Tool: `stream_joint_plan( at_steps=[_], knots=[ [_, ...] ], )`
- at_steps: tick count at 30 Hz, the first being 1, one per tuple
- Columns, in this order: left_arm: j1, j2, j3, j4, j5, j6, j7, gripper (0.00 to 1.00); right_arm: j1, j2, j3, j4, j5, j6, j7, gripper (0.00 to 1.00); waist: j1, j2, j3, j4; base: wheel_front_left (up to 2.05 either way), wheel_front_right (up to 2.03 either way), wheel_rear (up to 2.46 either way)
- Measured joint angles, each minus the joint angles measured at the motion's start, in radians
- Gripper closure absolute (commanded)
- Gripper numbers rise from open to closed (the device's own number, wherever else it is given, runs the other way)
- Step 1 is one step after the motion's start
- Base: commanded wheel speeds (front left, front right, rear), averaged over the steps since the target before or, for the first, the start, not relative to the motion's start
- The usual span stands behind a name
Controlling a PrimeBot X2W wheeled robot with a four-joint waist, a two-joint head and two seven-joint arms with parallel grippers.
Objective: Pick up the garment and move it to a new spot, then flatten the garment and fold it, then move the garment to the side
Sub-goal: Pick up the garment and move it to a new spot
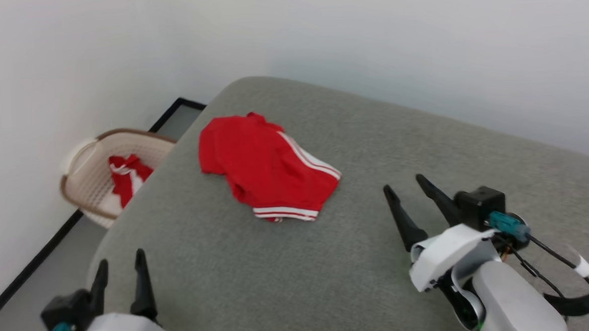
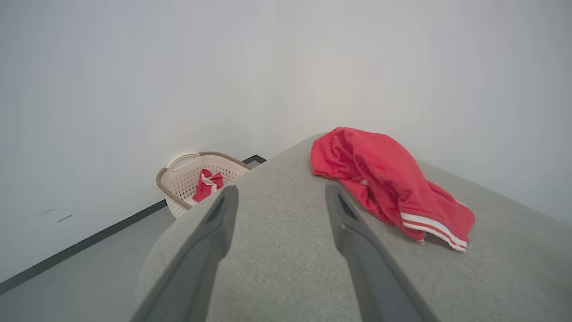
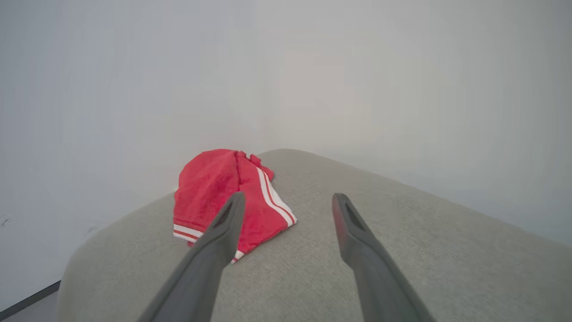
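**On the grey cushion [image 1: 330, 264]: the garment [image 1: 267, 169] lies loose, both sets of jaws released**

Toward the far left part of the cushion, the garment lies crumpled in a low heap with nothing touching it. It is bright red. One pair of thin white stripes runs along its right edge and another pair crosses its near hem. From the left wrist view the garment [image 2: 384, 179] looks humped, higher at its far end, with the striped hem at the near right. From the right wrist view the garment [image 3: 210, 192] sits ahead and to the left, partly behind one dark finger [image 3: 214, 250].

At the near left edge of the cushion, the left gripper [image 1: 120, 259] points away from the robot, jaws spread wide and grasping nothing (the same gap shows between its fingers [image 2: 214, 232] in its own wrist view). It is well apart from the garment.

On the near right, the right gripper [image 1: 403, 183] hovers over bare cushion, its jaws likewise parted and empty. Its tips are near the garment's right edge but clearly apart from it.

Past the cushion's left edge, a cream perforated basket [image 1: 89, 186] with a brown rim stands on the floor [image 1: 57, 263] by the white wall [image 1: 368, 30]. Another red-and-white cloth [image 1: 126, 177] is bunched inside it.
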Motion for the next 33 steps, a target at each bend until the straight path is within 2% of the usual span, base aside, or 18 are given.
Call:
stream_joint_plan(
  at_steps=[5, 11, 15, 20, 24, 28, 33],
  knots=[
    [0.066, -0.023, 0.044, -0.072, 0.007, 0.014, 0.0, 0.0, -0.052, 0.013, 0.072, 0.027, 0.038, 0.0, 0.0, 0.0, 0.0, 0.0, 0.031, 0.034, 0.0, 0.0, 0.0],
    [0.081, -0.035, 0.056, -0.095, 0.016, 0.009, 0.0, 0.0, -0.064, 0.015, 0.098, 0.035, 0.067, 0.0, 0.0, 0.0, 0.0, 0.0, 0.051, 0.044, 0.0, 0.0, 0.0],
    [0.039, -0.03, 0.015, -0.062, 0.028, -0.024, 0.014, 0.0, -0.063, -0.002, 0.08, 0.023, 0.07, 0.0, 0.0, 0.0, 0.0, 0.0, 0.055, 0.038, 0.0, 0.0, 0.0],
    [-0.156, -0.006, -0.063, 0.033, 0.049, -0.076, 0.064, 0.0, -0.02, -0.013, 0.04, 0.003, 0.052, 0.0, 0.0, 0.0, 0.0, 0.0, 0.058, 0.02, 0.0, 0.0, 0.0],
    [-0.307, 0.048, -0.085, 0.131, 0.03, -0.099, 0.116, 0.0, -0.033, 0.009, 0.057, -0.021, 0.028, 0.0, 0.0, 0.0, 0.0, 0.0, 0.056, -0.018, 0.0, 0.0, 0.0],
    [-0.484, 0.085, -0.069, 0.257, -0.09, -0.108, 0.202, 0.0, -0.072, 0.013, 0.059, -0.038, 0.017, 0.0, 0.0, 0.0, 0.0, 0.0, 0.067, -0.074, 0.0, 0.0, 0.0],
    [-0.598, 0.194, -0.126, 0.42, -0.226, -0.111, 0.39, 0.0, -0.09, 0.029, 0.059, -0.058, 0.011, 0.0, -0.002, 0.0, 0.0, 0.0, 0.094, -0.167, 0.0, 0.0, 0.0]
  ],
)
